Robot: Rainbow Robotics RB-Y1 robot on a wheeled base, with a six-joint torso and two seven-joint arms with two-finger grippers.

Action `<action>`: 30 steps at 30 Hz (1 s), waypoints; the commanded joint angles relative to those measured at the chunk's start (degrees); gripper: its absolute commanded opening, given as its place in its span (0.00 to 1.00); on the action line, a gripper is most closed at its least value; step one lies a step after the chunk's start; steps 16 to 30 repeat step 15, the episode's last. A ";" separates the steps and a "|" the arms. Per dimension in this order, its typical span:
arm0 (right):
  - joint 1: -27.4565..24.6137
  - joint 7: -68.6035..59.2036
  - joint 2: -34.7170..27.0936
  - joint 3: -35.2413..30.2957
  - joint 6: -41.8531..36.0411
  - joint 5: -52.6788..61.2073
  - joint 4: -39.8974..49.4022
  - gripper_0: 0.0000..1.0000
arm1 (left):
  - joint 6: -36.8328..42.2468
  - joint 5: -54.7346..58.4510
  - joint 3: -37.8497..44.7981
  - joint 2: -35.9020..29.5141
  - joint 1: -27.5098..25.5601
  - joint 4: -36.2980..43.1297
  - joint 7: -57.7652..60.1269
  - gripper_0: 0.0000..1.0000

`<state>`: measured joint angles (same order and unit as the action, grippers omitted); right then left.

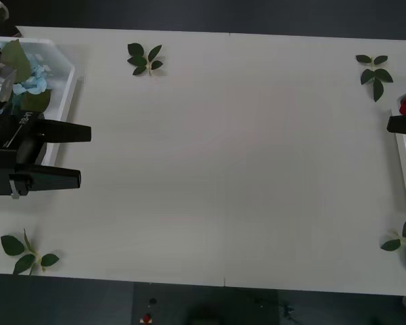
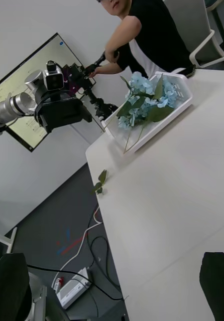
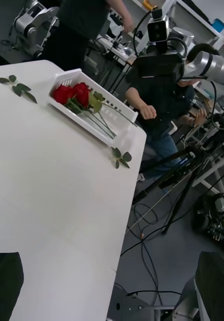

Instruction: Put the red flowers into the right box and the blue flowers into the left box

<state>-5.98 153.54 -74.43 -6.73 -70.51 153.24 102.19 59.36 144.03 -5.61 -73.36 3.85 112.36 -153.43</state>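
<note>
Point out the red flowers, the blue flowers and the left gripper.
red flowers (image 3: 72, 94): left wrist view, on the rose heads.
blue flowers (image 2: 144, 98): right wrist view, on the petals.
left gripper (image 1: 81, 156): front view, between its open fingertips.

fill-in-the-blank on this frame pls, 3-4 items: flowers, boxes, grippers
1. The blue flowers lie inside the ____ box.
2. The red flowers lie in the right box, and their colour is ____.
3. The left gripper hovers beside the left box with its black fingers ____.
4. Flowerless leaf sprigs lie near the table's ____.

Missing words: left; red; open; corners
</note>
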 commanded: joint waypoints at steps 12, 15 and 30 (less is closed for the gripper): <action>0.79 1.46 -0.28 -0.48 0.20 0.22 1.08 1.00 | 0.14 0.90 0.69 0.85 0.64 -0.74 -1.57 1.00; 0.79 1.46 -0.28 -0.48 0.20 0.22 1.08 1.00 | 0.14 0.90 0.69 0.85 0.64 -0.74 -1.57 1.00; 0.79 1.46 -0.28 -0.48 0.20 0.22 1.08 1.00 | 0.14 0.90 0.69 0.85 0.64 -0.74 -1.57 1.00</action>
